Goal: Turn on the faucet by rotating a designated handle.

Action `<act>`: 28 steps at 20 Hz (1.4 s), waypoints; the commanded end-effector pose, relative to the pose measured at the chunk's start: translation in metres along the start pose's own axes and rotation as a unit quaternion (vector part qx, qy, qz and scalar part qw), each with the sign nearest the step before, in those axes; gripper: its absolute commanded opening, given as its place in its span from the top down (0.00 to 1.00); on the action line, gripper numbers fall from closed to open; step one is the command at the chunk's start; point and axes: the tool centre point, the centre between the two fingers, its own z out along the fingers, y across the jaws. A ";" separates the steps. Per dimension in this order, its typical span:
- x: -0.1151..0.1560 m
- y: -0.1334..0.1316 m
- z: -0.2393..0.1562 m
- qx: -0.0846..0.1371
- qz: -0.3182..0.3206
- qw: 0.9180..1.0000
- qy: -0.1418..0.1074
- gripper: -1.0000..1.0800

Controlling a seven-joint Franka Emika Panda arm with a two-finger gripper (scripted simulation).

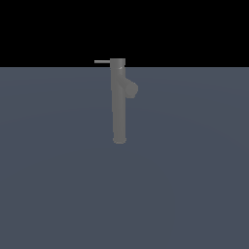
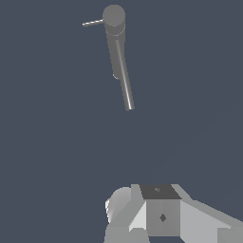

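Exterior view: faucet (image 1: 119, 104) standing upright mid-scene on grey floor (image 1: 48, 170), long axis vertical, spout (image 1: 130, 89) angling toward view's right. Handle (image 1: 102, 62) sticking out horiz. from cap toward view's left. No arm showing; looking like task not yet begun, whole turn remaining.

Wrist view: gripper (image 2: 159, 213) sitting well apart from faucet (image 2: 118, 52), touching nothing. Handle (image 2: 92, 23) projecting sideways off cap. Fingertips not showing, so pincer state: can't tell.

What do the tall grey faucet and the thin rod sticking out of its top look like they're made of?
The faucet looks like dull, matte metal: uniform grey with one soft bright streak along its column in the wrist view, though in a simulator's render that could equally be plain grey plastic. The handle is lighter grey with a slightly brighter sheen, suggesting smoother metal; it is too thin to say more.
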 end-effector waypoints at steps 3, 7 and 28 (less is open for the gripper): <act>0.000 0.000 0.000 0.002 0.000 1.000 -0.001 1.00; 0.004 0.002 0.000 0.016 0.004 1.000 -0.005 1.00; 0.052 -0.004 0.008 0.013 -0.006 1.000 -0.008 1.00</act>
